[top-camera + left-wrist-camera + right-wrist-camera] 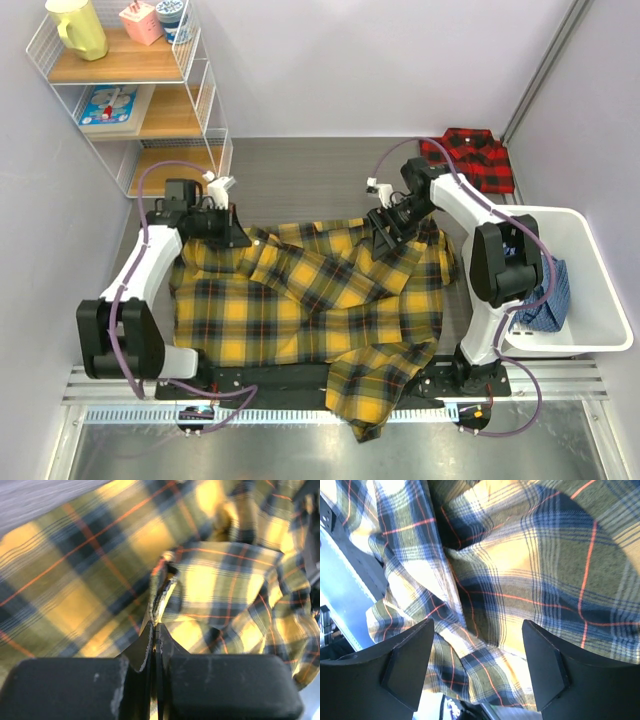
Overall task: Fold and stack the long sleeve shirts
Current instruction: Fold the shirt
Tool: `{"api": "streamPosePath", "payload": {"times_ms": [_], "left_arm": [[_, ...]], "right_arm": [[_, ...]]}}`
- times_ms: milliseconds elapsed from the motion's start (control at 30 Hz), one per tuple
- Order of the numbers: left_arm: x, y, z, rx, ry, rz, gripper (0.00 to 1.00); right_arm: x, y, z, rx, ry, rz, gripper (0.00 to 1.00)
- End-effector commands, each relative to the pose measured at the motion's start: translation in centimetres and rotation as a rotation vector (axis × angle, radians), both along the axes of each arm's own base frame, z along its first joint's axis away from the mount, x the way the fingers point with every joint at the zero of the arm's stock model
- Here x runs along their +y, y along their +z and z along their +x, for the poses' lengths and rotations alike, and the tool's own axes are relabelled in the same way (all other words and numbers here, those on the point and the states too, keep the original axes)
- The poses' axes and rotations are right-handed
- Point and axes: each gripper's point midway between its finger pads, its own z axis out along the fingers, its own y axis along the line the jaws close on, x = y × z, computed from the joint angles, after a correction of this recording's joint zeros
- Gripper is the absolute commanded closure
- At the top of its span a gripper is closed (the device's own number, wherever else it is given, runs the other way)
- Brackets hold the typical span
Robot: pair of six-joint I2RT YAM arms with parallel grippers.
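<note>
A yellow shirt (310,310) lies rumpled across the table between two arms, one part hanging over the near edge. The overhead view places the left gripper (235,235) at the shirt's far-left corner and the right gripper (388,232) over its far-right part. A red shirt (470,160) lies at the far right, behind a white bin (605,300). Only the wrist views show the grips: the left fingers (135,655) are pressed together on a fabric edge, while the right fingers (410,665) stand wide above loose cloth, holding nothing.
</note>
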Motion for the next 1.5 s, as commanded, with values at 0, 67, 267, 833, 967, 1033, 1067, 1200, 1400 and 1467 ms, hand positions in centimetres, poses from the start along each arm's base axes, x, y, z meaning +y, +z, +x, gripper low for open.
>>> {"api": "streamPosePath", "payload": {"times_ms": [0,67,267,833,967,1033,1067,1200,1400,1467], "left_arm": [[3.0,-0.6,2.7,-0.064,0.061,-0.011,1.00],[3.6,-0.9,3.0,-0.055,0.063,-0.026,1.00],[6.3,-1.6,3.7,-0.017,0.117,-0.007,1.00],[13.5,-5.9,3.8,0.080,0.264,0.235,0.62],[13.3,-2.7,3.0,-0.037,0.190,0.284,0.51],[12.5,-1.6,1.9,-0.092,0.115,0.331,0.46],[12.1,-1.9,1.3,-0.091,0.088,0.365,0.46],[11.5,-3.1,-0.1,-0.033,0.065,0.417,0.47],[13.8,-8.0,-0.2,0.200,0.127,0.516,0.49],[14.9,-9.4,0.8,0.215,0.147,0.544,0.50]], "right_arm": [[-0.5,0.7,-0.3,-0.027,0.033,-0.028,0.24],[-0.6,0.4,-0.5,-0.020,0.039,-0.042,0.24],[-1.2,0.2,-0.2,-0.024,0.043,-0.067,0.25],[-3.8,2.3,5.4,-0.154,-0.077,-0.167,0.31],[-4.3,3.2,6.1,-0.202,-0.093,-0.193,0.32],[-4.2,3.4,6.1,-0.214,-0.090,-0.188,0.33],[-4.1,3.1,5.9,-0.208,-0.086,-0.191,0.34],[-3.4,1.1,5.4,-0.164,-0.062,-0.216,0.36],[-3.5,-2.8,5.9,-0.131,-0.056,-0.284,0.36],[-4.3,-3.9,6.2,-0.134,-0.049,-0.334,0.37]]}}
